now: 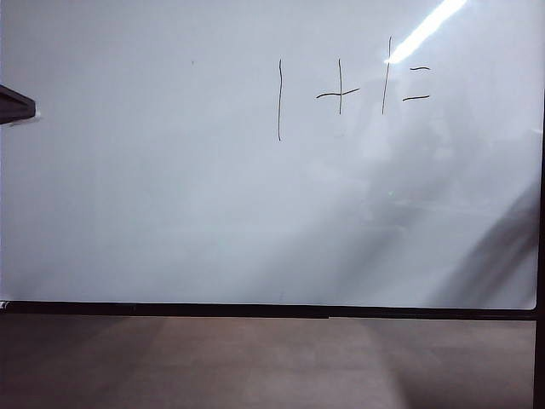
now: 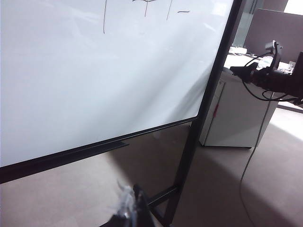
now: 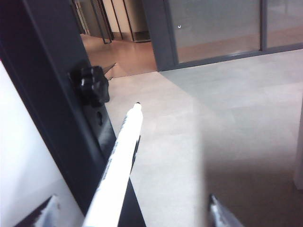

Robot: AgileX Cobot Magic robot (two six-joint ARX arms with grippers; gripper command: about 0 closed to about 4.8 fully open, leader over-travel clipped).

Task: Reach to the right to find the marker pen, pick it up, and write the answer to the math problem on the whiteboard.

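The whiteboard fills the exterior view, and the math problem, one plus one with equals bars, is written on its upper right. Only my left gripper's tip shows there. In the right wrist view the marker pen, a slim white stick with a dark tip, lies between the wide-apart fingers of my open right gripper, nearer the finger by the board's black frame. Neither finger touches it, and what carries it is hidden. The left wrist view shows my right arm beyond the board's right edge. My left gripper is held level before the board, fingers together.
A black knob sticks out of the board's frame beside the pen. The board's stand leg reaches the brown floor. A white cabinet stands behind the board's right side. My left gripper's dark tip juts in at the exterior view's left edge.
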